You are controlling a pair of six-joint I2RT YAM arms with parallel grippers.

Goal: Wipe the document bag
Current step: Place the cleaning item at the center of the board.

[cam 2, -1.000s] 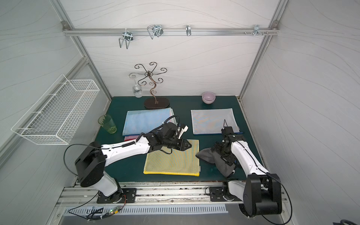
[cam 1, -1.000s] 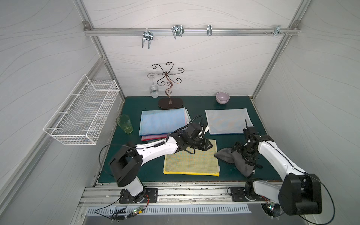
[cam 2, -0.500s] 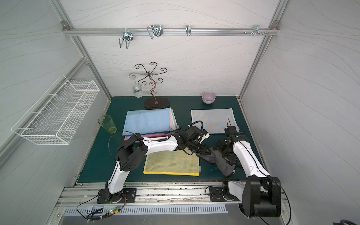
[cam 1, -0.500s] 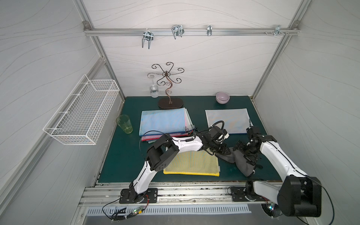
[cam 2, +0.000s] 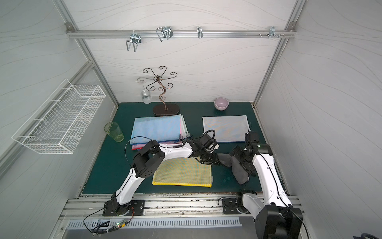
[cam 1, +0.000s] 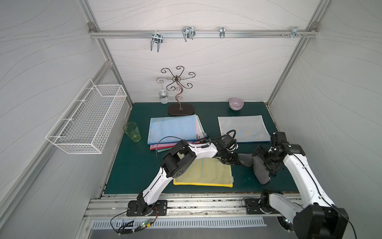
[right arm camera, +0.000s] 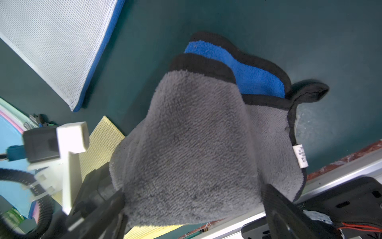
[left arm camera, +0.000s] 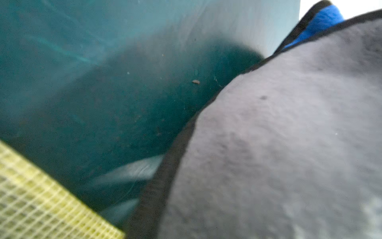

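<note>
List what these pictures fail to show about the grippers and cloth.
The left gripper tip is buried in the gray cloth in both top views; left wrist view blurred.
The right gripper: cloth fills its gap in the right wrist view, grip unclear.
The label: print too small, right wrist view.

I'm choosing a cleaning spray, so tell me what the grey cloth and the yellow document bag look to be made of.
Grey cloth: soft looped terry, probably microfibre, matte, with black bound edging and a blue reverse. Yellow document bag: fine grid mesh shows, plastic-looking, likely coated fabric or vinyl; exact material unclear.
</note>
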